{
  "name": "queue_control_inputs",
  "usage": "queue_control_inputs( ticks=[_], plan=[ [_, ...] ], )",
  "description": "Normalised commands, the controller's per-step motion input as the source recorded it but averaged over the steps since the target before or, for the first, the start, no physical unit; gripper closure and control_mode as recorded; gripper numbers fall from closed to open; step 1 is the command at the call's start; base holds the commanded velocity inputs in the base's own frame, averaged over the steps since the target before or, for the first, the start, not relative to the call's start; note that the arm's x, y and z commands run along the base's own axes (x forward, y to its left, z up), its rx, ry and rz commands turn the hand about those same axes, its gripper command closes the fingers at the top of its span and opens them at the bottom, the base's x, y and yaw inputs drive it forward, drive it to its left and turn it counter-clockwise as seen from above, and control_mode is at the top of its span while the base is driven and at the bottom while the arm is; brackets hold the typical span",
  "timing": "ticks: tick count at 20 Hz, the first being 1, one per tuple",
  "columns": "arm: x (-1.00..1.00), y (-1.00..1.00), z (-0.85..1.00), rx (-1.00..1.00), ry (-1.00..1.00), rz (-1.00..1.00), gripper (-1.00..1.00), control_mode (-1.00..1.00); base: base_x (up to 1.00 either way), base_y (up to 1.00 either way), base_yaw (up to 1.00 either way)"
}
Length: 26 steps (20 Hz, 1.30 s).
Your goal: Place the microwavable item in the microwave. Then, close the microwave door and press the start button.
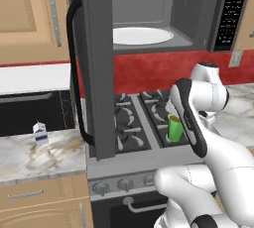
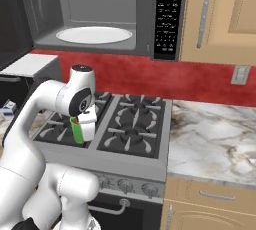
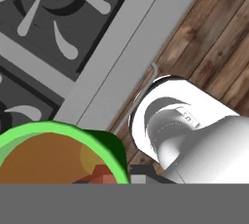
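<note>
the gripper (image 2: 80, 124) is squeezed tight on the green cup (image 1: 174, 128), with the cup tucked right under the hand. the cup hangs over the front of the stove (image 2: 125, 124), upright, with brown drink inside. the microwave (image 1: 163, 14) is up above the cup, and its door (image 1: 96, 68) is swung wide open. the white plate (image 2: 94, 35) inside is bare. a milk carton (image 1: 40, 134) stands on the desk (image 1: 34, 157), well apart to the left.

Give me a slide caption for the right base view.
Gripper holds green cup over stove, microwave open above.
</note>
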Motion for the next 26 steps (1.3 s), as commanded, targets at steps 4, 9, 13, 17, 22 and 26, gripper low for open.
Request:
queue_control_inputs(
  ticks=[4,9,13,17,22,26],
  plan=[
    [0.00,0.00,0.00,0.00,0.00,0.00,1.00,1.00,0.14,-0.09,0.10],
    [0.00,0.00,0.00,0.00,0.00,0.00,1.00,1.00,0.01,-0.01,0.04],
    [0.00,0.00,0.00,0.00,0.00,0.00,1.00,1.00,0.00,-0.03,0.02],
    [0.00,-0.01,0.04,0.03,0.00,0.00,1.00,-1.00,0.00,-0.01,0.00],
    [-0.05,-0.02,0.77,0.01,-0.17,0.00,1.00,-1.00,0.00,0.00,0.00],
    [-0.06,-0.16,0.88,0.00,-0.19,-0.03,1.00,-1.00,0.00,0.00,0.00]
  ],
)
